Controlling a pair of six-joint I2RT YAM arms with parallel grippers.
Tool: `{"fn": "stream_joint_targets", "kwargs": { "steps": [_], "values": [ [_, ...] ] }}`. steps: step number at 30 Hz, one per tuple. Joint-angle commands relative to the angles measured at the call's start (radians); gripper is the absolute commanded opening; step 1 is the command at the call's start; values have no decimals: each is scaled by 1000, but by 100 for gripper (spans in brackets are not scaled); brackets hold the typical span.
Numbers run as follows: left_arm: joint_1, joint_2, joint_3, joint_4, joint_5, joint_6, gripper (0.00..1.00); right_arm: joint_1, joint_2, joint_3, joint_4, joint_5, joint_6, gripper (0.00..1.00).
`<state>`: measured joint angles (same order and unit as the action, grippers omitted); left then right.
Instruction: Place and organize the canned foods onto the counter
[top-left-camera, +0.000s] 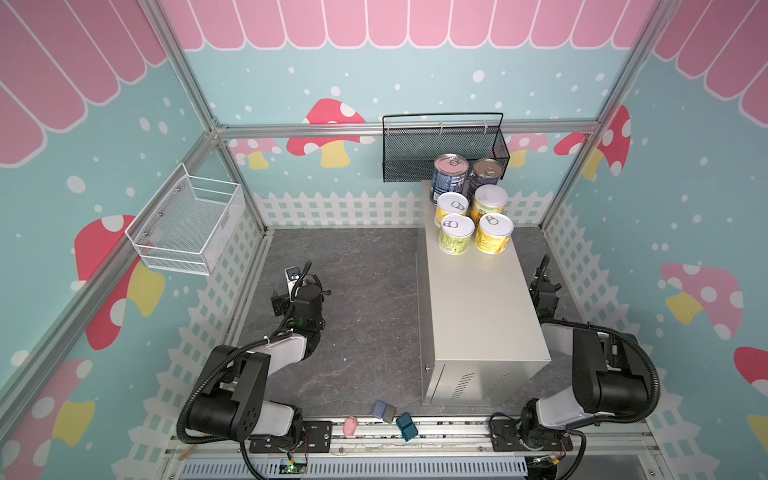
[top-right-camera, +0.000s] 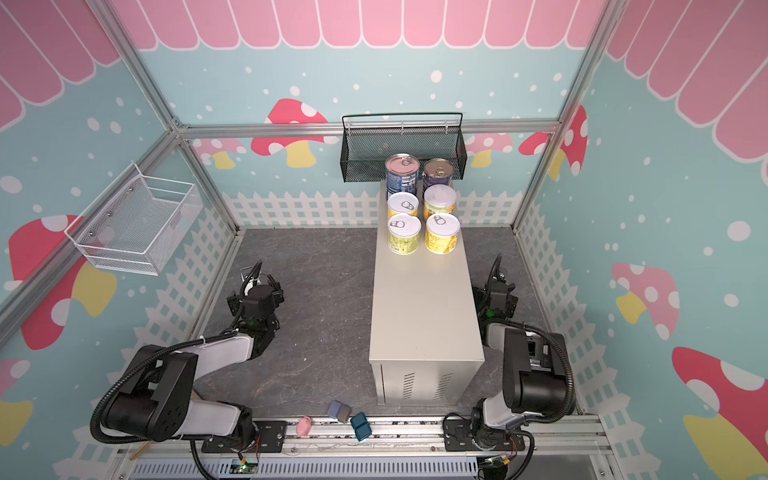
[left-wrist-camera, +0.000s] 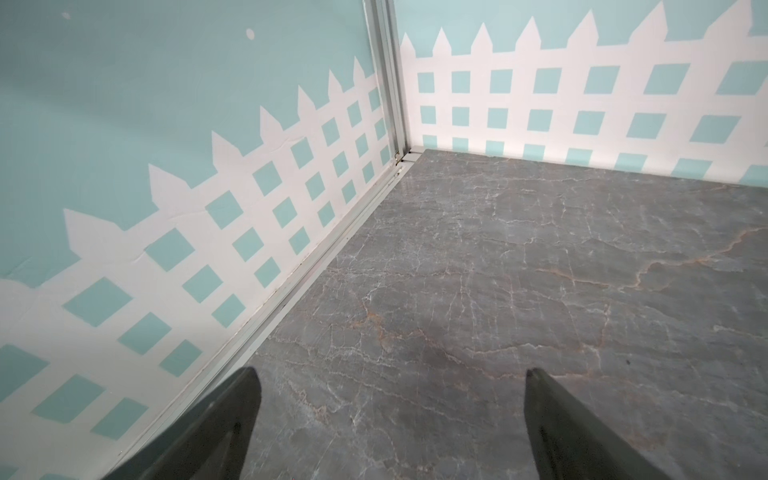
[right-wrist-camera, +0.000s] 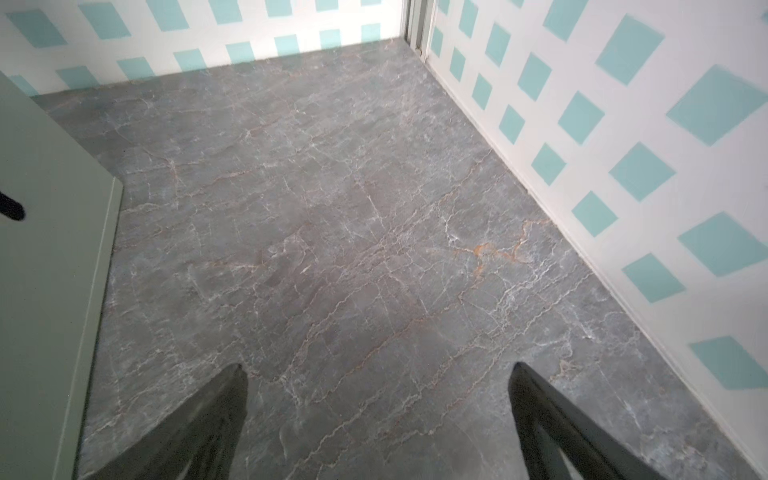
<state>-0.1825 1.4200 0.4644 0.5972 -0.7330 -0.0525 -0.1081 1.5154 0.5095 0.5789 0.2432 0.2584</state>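
Several canned foods stand upright in two rows at the far end of the beige counter (top-left-camera: 478, 311) (top-right-camera: 424, 311). Two taller dark blue cans (top-left-camera: 449, 178) (top-left-camera: 484, 174) are at the back. Several shorter yellow cans (top-left-camera: 456, 235) (top-left-camera: 493, 233) stand in front of them. My left gripper (left-wrist-camera: 390, 374) is open and empty, low over the grey floor near the left wall, far from the cans. To the right of the counter my right gripper (right-wrist-camera: 376, 368) is open and empty over bare floor, with the counter's side (right-wrist-camera: 50, 270) close by.
A black mesh basket (top-left-camera: 444, 153) hangs on the back wall just behind the cans. A white wire basket (top-left-camera: 187, 224) hangs on the left wall. Small pink (top-left-camera: 350, 426), blue-grey (top-left-camera: 384, 410) and teal (top-left-camera: 406, 426) blocks lie at the front edge.
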Motion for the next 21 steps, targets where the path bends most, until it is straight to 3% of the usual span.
{"fn": "stream_joint_targets", "kwargs": {
  "steps": [1, 6, 9, 15, 19, 21],
  "values": [
    [14, 18, 11, 57, 98, 42, 100, 21, -21, -37, 140, 95, -43, 99],
    [34, 28, 25, 39, 131, 10, 100, 42, -40, -129, 334, 65, -72, 100],
    [51, 82, -83, 312, 221, 21, 100, 86, -34, -146, 388, 100, -115, 99],
    [75, 70, -74, 258, 282, -7, 100, 157, -21, -213, 552, 120, -212, 99],
    [89, 147, -100, 394, 314, 13, 100, 166, -17, -219, 572, 115, -228, 100],
    [108, 109, -76, 285, 360, -26, 98, 166, -17, -221, 574, 111, -228, 99]
  ]
}}
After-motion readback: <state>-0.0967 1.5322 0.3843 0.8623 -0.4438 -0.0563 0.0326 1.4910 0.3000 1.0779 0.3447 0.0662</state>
